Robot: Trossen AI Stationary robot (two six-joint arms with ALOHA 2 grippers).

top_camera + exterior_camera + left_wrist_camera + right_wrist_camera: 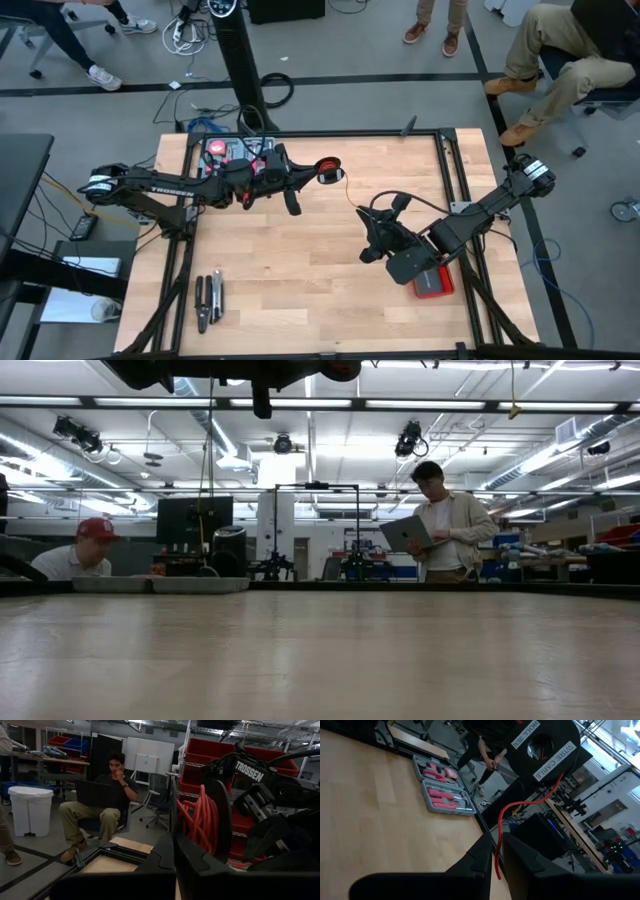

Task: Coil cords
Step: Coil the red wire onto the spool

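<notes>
The cord is a thin red wire, partly wound as a red coil (200, 820) on a black spool (328, 170) labelled as wire cable (542, 750). My left gripper (176, 854) reaches in from the table's left and is shut on the spool, high above the wood. A free length of wire (352, 192) runs from the spool to my right gripper (495, 857), which stands mid-table (368, 215) and is still slightly open around it. In the low view only my left arm and the spool (340, 368) show, along the top edge. My left gripper pinches the spool at its rim (180, 837) between its two fingers, coming in about level from the table's left. The spool stands on edge beyond the fingertips, lifted clear of the table. My right gripper has the single red wire (496, 847) between its two fingertips, a little short of its free end (497, 876), which pokes out behind them. The wire crosses the fingers and rises in a gentle curve to the spool, clear of the table.
An open tool kit (235, 150) with red-handled tools lies at the far left corner. Pliers and other hand tools (208, 300) lie near the left front. A flat red box (435, 283) sits under my right arm. People sit and stand beyond the table (440, 520).
</notes>
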